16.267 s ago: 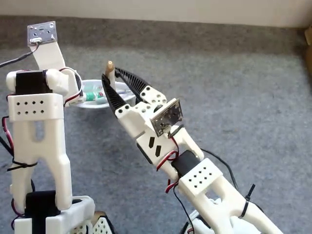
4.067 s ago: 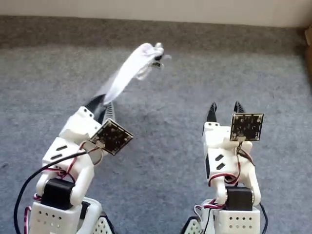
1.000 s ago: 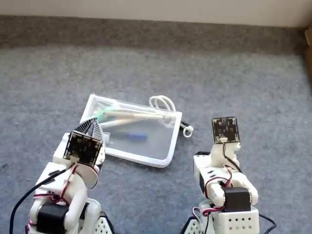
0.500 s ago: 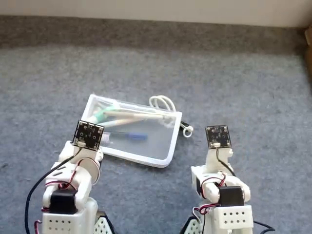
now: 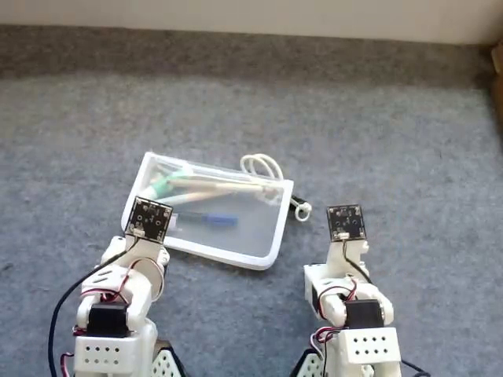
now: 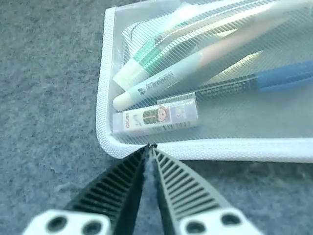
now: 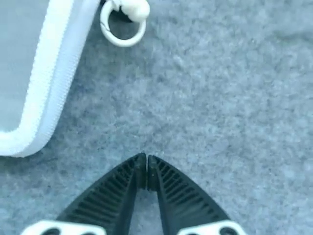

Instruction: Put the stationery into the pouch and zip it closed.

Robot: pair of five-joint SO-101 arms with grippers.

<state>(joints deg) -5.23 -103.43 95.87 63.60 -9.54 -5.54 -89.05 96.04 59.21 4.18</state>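
Grey carpet (image 5: pixel 393 133) is covering the whole surface and running to a pale wall (image 5: pixel 251 14) at the far edge. The mesh pouch (image 5: pixel 259 236) is lying flat left of centre, holding pens (image 5: pixel 212 187) and an eraser (image 6: pixel 155 117). Its pull ring (image 7: pixel 122 29) is resting off its right end. The left gripper (image 6: pixel 149 147), pinched together and empty, is sitting just beside the pouch's near left corner. The right gripper (image 7: pixel 146 161), likewise pinched on nothing, is resting on bare carpet right of the pouch. Open carpet is stretching far and right.

Pouch (image 6: pixel 220 149) cut off; pens (image 6: pixel 166 78) partly cropped
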